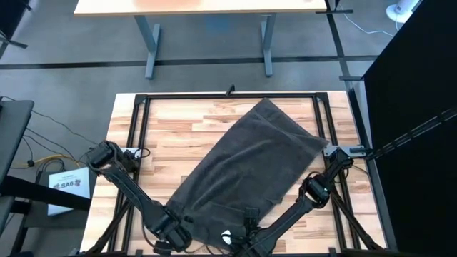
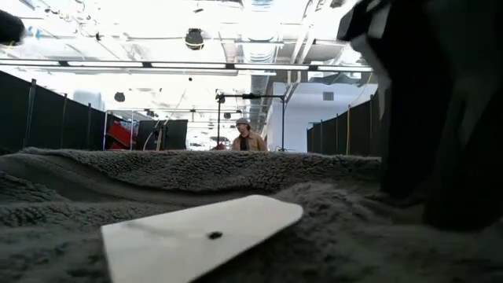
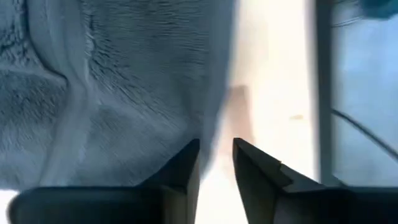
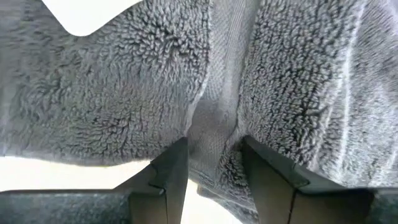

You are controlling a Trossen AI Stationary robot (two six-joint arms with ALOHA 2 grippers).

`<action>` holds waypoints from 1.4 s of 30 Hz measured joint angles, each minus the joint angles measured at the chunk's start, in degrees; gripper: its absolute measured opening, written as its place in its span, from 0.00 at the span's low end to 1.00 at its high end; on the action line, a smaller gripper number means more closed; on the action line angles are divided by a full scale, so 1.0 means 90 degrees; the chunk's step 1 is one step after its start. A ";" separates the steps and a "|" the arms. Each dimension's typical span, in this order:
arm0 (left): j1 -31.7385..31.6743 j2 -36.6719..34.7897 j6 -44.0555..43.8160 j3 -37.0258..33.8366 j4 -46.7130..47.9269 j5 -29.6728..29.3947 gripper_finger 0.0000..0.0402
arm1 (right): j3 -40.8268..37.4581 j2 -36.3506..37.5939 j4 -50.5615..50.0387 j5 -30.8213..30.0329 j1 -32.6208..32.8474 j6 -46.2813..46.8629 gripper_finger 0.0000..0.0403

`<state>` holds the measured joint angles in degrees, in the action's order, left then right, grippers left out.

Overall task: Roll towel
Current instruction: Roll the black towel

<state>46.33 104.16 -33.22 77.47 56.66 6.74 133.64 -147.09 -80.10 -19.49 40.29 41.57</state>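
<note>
The dark grey towel lies spread out and slanted on the wooden table, from the far middle to the near left. Its white tag lies at the near end and shows large in the low view. My left gripper points down over the towel's near-left side edge. It is open, with bare table showing in the gap. My right gripper is at the near end beside the tag, part open over a ridge of cloth. The dark mass at the right of the low view is a gripper. My left gripper stands over the towel's side edge; whether a finger touches the cloth, I cannot tell. My right gripper has a raised fold of the towel with its flat hem band between its two fingers. It comes steeply from above. The rest of the towel lies slack on the table.
Black frame rails run around the tabletop. Bare wood shows at the far left and at the right of the towel. A desk stands beyond the far edge, and a person stands far back in the room.
</note>
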 joint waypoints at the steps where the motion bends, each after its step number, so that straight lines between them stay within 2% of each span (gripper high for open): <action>1: 0.0013 -0.0088 -0.0072 0.0066 0.0166 0.0087 0.23 | 0.0000 0.0036 -0.0007 -0.0002 0.0016 0.0002 0.34; 4: 0.0072 -0.0430 -0.0316 0.0229 0.0766 -0.0130 0.25 | 0.0000 0.0173 -0.0090 -0.0104 0.0050 0.0243 0.34; 8: 0.0163 -0.0916 -0.0418 0.0147 0.0464 -0.1012 0.24 | 0.0000 0.0433 -0.0033 -0.0281 0.0088 0.1429 0.34; 13: -0.0093 -0.0941 -0.0325 -0.0312 -0.0758 -0.1311 0.23 | 0.0007 0.0704 -0.0424 -0.0741 -0.0232 0.3502 0.34; 17: -0.0233 -0.0937 -0.0198 -0.1058 -0.2112 -0.1302 0.23 | 0.0007 0.0982 -0.0665 -0.1019 -0.0956 0.4112 0.34; 20: -0.0248 -0.0937 -0.0311 -0.1473 -0.2243 -0.1297 0.23 | 0.0012 0.1175 -0.1133 -0.1019 -0.1685 0.3632 0.34; 25: 0.0004 -0.0945 -0.1052 -0.2212 -0.2304 -0.1296 0.23 | -0.0151 0.1562 -0.1101 -0.0795 -0.3072 0.1940 0.33; 29: 0.0312 -0.0949 -0.1723 -0.2577 -0.2736 -0.1315 0.23 | -0.0675 0.2033 -0.0983 -0.0680 -0.4125 0.0958 0.32; 32: 0.0434 -0.0952 -0.2087 -0.2594 -0.2841 -0.1502 0.23 | -0.1338 0.2375 -0.0571 -0.0326 -0.4904 0.0278 0.32; 35: 0.0452 -0.0952 -0.2453 -0.2594 -0.2847 -0.1757 0.23 | -0.2231 0.2812 0.0234 0.0378 -0.5632 -0.0382 0.31; 38: 0.0414 -0.0952 -0.2967 -0.2594 -0.2826 -0.1953 0.23 | -0.3195 0.3206 0.1104 0.0977 -0.6168 -0.0918 0.31; 42: 0.0269 -0.0952 -0.3463 -0.2594 -0.2725 -0.2087 0.23 | -0.4344 0.3636 0.1731 0.1648 -0.6906 -0.1461 0.31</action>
<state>48.75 95.59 -64.38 54.13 32.13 -12.05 94.55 -114.36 -64.52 -4.67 -21.86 28.42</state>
